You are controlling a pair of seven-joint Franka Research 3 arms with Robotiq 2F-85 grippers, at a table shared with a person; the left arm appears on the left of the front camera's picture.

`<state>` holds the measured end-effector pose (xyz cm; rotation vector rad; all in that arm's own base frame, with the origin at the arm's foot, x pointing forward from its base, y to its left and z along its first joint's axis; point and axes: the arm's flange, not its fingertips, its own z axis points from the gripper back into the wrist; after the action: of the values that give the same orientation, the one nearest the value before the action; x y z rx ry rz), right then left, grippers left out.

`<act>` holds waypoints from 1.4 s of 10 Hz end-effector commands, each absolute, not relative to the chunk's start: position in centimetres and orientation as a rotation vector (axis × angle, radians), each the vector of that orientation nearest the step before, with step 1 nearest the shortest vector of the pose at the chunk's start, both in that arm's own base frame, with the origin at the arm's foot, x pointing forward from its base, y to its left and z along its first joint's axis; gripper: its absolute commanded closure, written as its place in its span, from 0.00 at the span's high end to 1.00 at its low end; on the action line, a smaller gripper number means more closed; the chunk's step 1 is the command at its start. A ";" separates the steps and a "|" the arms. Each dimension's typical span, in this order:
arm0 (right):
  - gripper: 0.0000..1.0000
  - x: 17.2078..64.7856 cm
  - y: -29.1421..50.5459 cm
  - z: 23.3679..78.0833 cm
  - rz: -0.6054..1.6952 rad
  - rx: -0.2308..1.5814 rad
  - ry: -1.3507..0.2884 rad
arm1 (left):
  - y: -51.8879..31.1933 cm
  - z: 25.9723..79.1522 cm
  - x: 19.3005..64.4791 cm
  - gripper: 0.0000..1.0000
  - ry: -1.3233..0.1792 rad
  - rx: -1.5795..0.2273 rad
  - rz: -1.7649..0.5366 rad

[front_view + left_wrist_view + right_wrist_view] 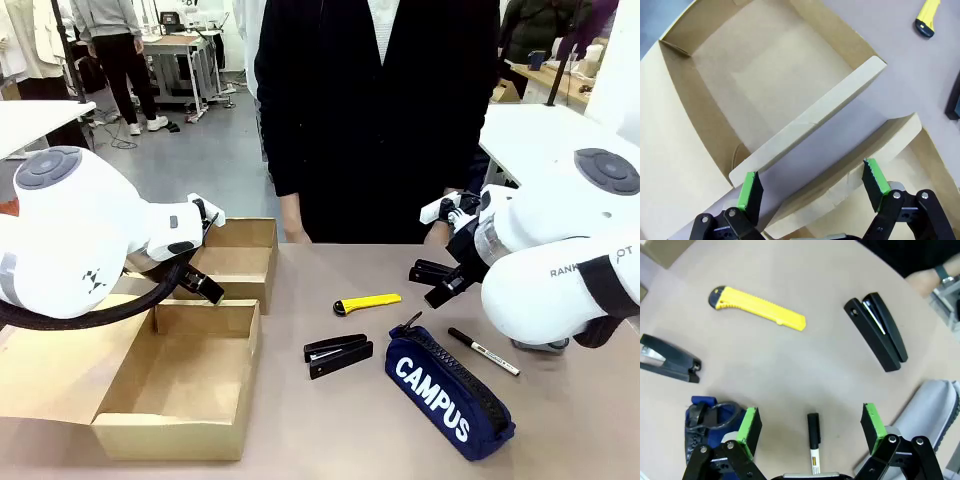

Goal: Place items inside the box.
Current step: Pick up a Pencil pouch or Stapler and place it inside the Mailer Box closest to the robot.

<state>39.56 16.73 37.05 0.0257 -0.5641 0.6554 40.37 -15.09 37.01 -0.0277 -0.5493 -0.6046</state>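
Two staplers [670, 362] [877, 332], two pouches [450, 395] [932, 412], one yellow knife [367, 302], one marker [483, 351], two cardboard boxes [175, 435] [250, 233]

A robotics lab or workshop hall, seen from my shared work table [330, 420]. Far beyond my left gripper [812, 184] there is bare grey floor [200, 150], a loose cable [118, 143], and a bench [185, 45] stacked with equipment where a person [115, 40] stands. Beyond my right gripper [812, 422] is a white worktable [540, 130].
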 end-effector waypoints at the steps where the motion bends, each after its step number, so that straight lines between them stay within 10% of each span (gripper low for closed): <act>1: 1.00 39.6 16.7 37.1 0.655 0.026 -0.564 | -15.1 37.0 40.4 1.00 -0.549 -0.028 -0.605; 12: 1.00 39.6 16.7 37.0 0.656 0.025 -0.564 | -15.1 37.0 40.4 1.00 -0.549 -0.028 -0.605; 14: 1.00 38.1 14.6 44.5 0.626 0.087 -0.398 | -11.0 44.4 36.7 1.00 -0.508 -0.176 -0.599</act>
<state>39.06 16.12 39.32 0.0335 -0.4858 0.6418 39.61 -14.91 40.09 -0.1040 -0.5492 -0.6077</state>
